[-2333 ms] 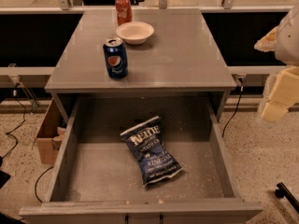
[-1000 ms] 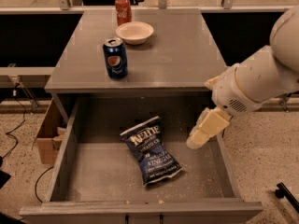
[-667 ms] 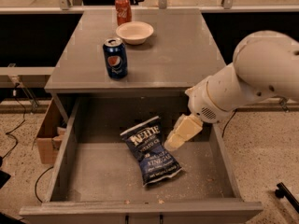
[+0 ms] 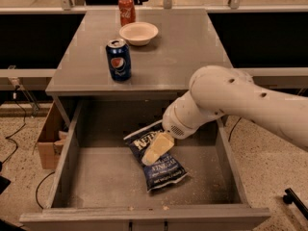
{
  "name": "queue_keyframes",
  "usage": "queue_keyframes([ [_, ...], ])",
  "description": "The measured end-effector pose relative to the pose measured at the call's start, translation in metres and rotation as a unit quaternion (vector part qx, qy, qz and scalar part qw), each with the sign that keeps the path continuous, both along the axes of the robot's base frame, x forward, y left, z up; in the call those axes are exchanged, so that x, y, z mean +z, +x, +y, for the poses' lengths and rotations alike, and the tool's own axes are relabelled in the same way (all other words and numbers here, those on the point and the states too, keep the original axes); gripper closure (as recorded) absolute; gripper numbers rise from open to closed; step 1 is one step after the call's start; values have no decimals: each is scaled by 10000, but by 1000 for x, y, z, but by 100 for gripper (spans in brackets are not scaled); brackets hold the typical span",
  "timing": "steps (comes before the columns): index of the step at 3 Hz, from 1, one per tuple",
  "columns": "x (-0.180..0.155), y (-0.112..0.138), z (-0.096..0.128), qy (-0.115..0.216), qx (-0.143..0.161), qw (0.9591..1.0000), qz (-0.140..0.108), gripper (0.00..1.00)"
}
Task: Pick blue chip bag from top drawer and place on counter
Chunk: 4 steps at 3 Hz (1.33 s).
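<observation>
The blue chip bag lies flat on the floor of the open top drawer, near the middle, white lettering up. My gripper reaches in from the right on a thick white arm and hovers directly over the bag's upper half, covering part of it. The counter is the grey tabletop above the drawer.
On the counter stand a blue Pepsi can, a white bowl and a red soda can at the back. A cardboard box sits on the floor left of the cabinet. Cables run along the left floor.
My arm has swung in from the right and down into the drawer; the gripper now sits over the chip bag. The bag has not moved.
</observation>
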<state>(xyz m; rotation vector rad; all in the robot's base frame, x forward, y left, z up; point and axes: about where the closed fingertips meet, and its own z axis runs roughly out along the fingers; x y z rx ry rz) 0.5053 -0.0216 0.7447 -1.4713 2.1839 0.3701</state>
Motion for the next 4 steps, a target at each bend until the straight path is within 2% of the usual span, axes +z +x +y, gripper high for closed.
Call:
queue_keyframes([
  [1,-33,3,15,-75,-14,9997,222,14],
  [2,-58,-3,18,-282,15,9989,382,37],
  [4,-96,-18,18,-842,128,9942,650,86],
])
